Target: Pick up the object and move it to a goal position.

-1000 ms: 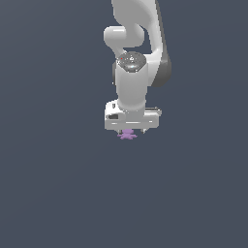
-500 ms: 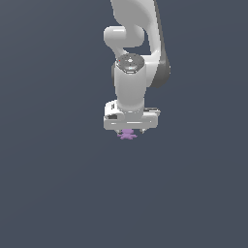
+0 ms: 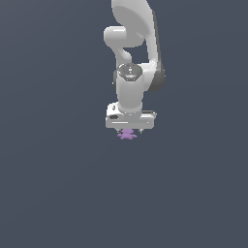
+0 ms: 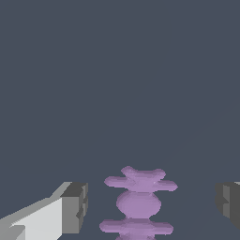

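Biggest thing here is the plain dark blue-grey floor (image 3: 53, 184), which fills pretty much the whole exterior view with nothing else lying on it.

Next up is the white arm (image 3: 133, 43), coming down from the top edge a bit right of centre in the exterior view. It curves through a rounded joint with a dark grey cap and ends in a wrist pointing straight down, around the middle of the frame.

Under that is the gripper (image 3: 129, 131), a wide white block sitting just above the centre of the exterior view. In the wrist view its two dark grey pads (image 4: 75, 206) sit at the lower left and lower right edges, spread well apart, with clear gaps on both sides of what's between them. So the fingers are wide and not touching anything.

Smallest is the object (image 3: 127, 135), a little light-purple flower-shaped piece peeking out right below the gripper, near the centre of the exterior view. In the wrist view it's at the bottom centre (image 4: 139, 204), stacked lobed layers with a rounder bulge between them, standing between the pads.
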Available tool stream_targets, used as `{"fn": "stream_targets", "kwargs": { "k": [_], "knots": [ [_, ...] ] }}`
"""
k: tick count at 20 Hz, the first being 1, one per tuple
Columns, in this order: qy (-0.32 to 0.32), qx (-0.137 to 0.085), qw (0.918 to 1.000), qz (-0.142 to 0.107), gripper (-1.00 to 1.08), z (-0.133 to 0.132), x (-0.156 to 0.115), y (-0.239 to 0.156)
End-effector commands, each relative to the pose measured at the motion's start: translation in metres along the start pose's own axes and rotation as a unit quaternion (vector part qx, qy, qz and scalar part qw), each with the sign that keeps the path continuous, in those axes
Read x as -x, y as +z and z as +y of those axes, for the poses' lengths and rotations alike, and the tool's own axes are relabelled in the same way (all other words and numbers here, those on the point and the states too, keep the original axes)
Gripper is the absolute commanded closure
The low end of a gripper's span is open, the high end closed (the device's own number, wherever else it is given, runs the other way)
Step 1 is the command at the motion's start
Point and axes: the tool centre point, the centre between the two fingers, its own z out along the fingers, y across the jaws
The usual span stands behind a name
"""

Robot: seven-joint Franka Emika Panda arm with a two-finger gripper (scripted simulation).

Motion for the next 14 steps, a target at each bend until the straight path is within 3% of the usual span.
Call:
{"fn": "stream_targets", "kwargs": {
  "k": [1, 14],
  "knots": [
    [0.009, 0.003, 1.0, -0.001, -0.92, 0.001, 0.014, 0.015],
    [0.046, 0.013, 0.9989, -0.004, -0.92, 0.008, 0.079, 0.066]
  ]
}}
